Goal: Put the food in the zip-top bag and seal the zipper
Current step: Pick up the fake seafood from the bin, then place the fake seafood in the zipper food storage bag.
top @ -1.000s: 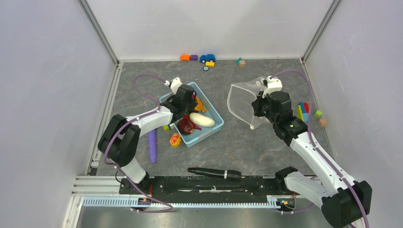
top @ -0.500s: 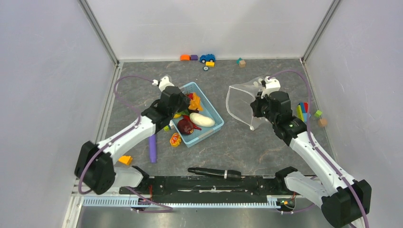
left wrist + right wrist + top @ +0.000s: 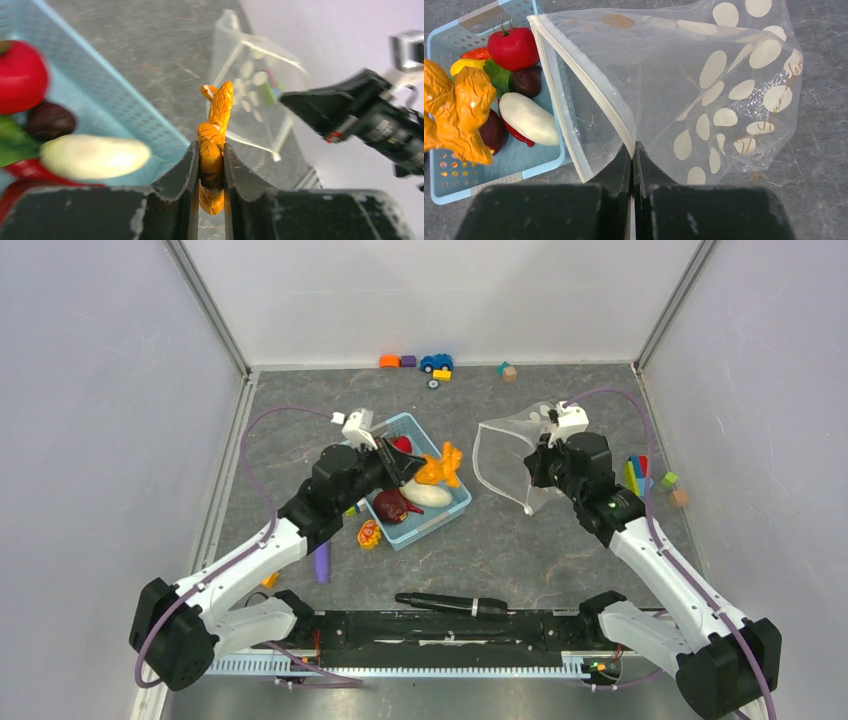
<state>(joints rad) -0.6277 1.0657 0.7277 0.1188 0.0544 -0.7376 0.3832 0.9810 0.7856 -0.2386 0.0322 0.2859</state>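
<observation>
- Gripping the orange ginger root between its 2 fingers, our left gripper (image 3: 211, 150) holds it in the air above the right side of the light-blue basket (image 3: 455, 502).
- We see the ginger root's long axis run straight out from the jaws, with its free tip pointing toward the zip-top bag (image 3: 704, 75).
- Our right gripper (image 3: 633, 150) is clamped on the bag's rim, and the mouth gapes toward the basket.
- We see the zipper (image 3: 589, 92) unsealed.
- We find the white oblong (image 3: 528, 119) and the red tomato (image 3: 513, 47) lying in the basket.
</observation>
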